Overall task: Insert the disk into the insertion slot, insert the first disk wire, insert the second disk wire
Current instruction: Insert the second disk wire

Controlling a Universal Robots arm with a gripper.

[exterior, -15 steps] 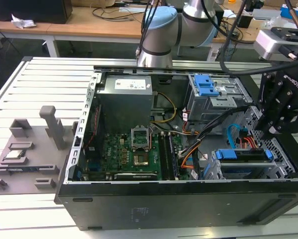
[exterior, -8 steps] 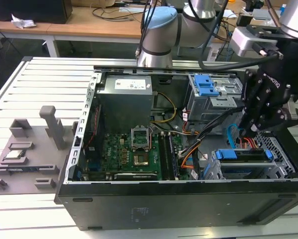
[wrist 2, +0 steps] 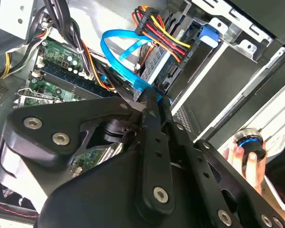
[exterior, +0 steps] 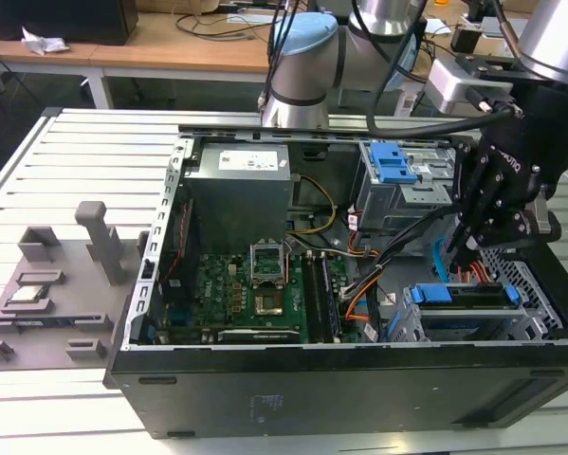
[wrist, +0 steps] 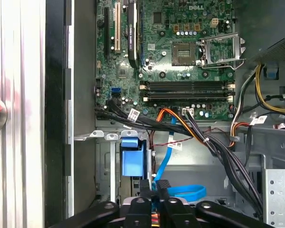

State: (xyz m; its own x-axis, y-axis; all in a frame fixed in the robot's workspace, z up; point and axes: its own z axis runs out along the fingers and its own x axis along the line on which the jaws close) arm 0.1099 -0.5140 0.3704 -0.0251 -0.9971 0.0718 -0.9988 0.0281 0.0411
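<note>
In the exterior view the gripper is reaching into the open computer case at its 3 o'clock side, beside the taller grey cage with the blue clip. Its fingers are standing narrow and appear to be pinching the second disk wire close to its plug end. In both wrist views the fingertips are meeting on the light blue band, and the rest of the second disk wire is looping away toward the motherboard.

The disk is lying at roughly 6 o'clock from the fingertips, very near them. It looks seated in the insertion slot, with its blue carrier running from 9 to 3 o'clock. So the port the plug needs is sitting just beyond the fingertips, not off to one side.

In the second wrist view the orange and yellow wire bundle is ending in a dark plug against the drive's end. I judge the first wire is already in. Whether the held plug is touching its socket I cannot tell, since the fingers are covering that spot.
</note>
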